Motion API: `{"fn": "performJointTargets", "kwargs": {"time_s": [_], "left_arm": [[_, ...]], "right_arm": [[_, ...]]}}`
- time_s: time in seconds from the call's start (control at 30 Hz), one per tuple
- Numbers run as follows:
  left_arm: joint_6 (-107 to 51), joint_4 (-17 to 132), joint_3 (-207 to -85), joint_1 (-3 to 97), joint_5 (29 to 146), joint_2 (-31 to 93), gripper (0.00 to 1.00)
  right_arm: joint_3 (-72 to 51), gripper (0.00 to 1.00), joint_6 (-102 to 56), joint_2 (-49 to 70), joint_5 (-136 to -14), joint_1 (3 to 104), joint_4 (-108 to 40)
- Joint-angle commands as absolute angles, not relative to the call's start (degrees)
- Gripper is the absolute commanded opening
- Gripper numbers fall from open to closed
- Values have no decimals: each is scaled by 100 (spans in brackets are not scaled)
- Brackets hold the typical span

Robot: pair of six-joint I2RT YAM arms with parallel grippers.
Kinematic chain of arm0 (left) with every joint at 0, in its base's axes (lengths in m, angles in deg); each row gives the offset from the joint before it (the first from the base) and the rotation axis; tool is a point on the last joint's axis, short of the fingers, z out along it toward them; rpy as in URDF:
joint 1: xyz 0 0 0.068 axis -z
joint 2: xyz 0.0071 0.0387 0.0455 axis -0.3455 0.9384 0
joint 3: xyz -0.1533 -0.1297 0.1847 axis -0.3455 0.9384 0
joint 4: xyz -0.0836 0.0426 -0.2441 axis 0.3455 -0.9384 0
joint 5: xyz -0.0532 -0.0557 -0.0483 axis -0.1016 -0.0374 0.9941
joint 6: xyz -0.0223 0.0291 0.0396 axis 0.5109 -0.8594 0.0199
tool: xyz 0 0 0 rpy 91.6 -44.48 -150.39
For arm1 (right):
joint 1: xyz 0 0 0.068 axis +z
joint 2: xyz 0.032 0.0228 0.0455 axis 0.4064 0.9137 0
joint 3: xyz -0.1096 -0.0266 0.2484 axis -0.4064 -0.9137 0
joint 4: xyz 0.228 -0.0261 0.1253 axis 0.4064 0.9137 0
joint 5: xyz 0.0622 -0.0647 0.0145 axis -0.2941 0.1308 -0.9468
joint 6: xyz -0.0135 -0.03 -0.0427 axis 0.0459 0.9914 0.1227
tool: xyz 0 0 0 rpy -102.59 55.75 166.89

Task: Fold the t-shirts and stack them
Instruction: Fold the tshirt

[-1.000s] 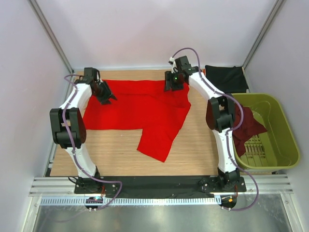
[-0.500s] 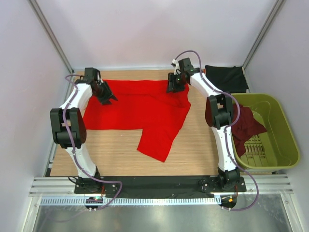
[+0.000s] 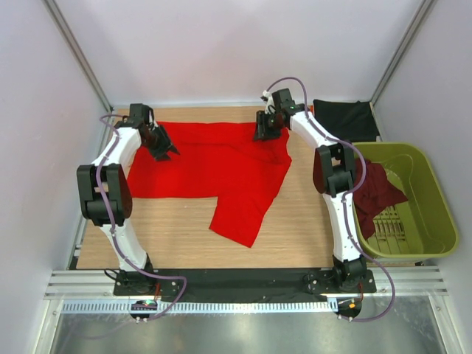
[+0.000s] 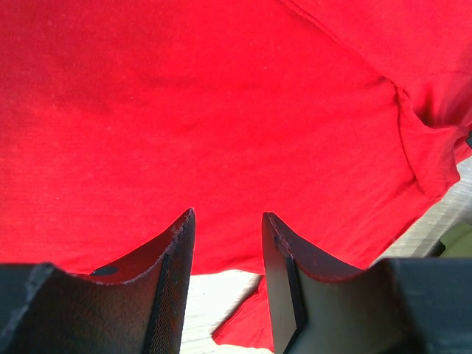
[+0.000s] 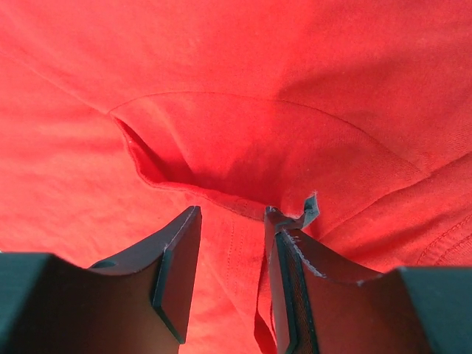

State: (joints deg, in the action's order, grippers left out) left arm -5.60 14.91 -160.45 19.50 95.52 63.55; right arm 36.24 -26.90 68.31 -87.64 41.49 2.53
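Presently the red t-shirt lies spread on the bench; left tool at ten o'clock, right tool at one, both apart.

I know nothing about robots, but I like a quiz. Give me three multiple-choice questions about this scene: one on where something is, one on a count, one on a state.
1. Where does the dark maroon shirt lie?
A) on the floor
B) in the green basket
C) on a hanger

2. How many shirts are in view?
A) one
B) three
C) five

3. How is the left pincer?
A) open over the red shirt
B) shut on a towel
C) inside the basket

Answers:
1 B, it lies bunched at the basket's left side.
2 B, red is on the table, the black shirt at the far right corner, maroon in the basket.
3 A, its wrist view shows the jaws apart with nothing between them.
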Motion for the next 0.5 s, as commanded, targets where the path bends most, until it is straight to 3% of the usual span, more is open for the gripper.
{"fn": "performJointTargets", "kwargs": {"time_s": [0.0,0.2,0.43,0.47], "left_arm": [[-688,1426,-16207,1969,9621,6345,43],[-670,1435,-16207,1969,9639,6345,43],[-653,1426,-16250,1969,9647,6345,43],[-661,1426,-16250,1969,9639,6345,43]], "right_arm": [[3874,47,-2749,6882,-8701,4173,142],[3751,46,-2750,6873,-8657,4182,169],[3699,31,-2820,6794,-8631,4226,133],[3690,25,-2820,6776,-8631,4243,133]]}}
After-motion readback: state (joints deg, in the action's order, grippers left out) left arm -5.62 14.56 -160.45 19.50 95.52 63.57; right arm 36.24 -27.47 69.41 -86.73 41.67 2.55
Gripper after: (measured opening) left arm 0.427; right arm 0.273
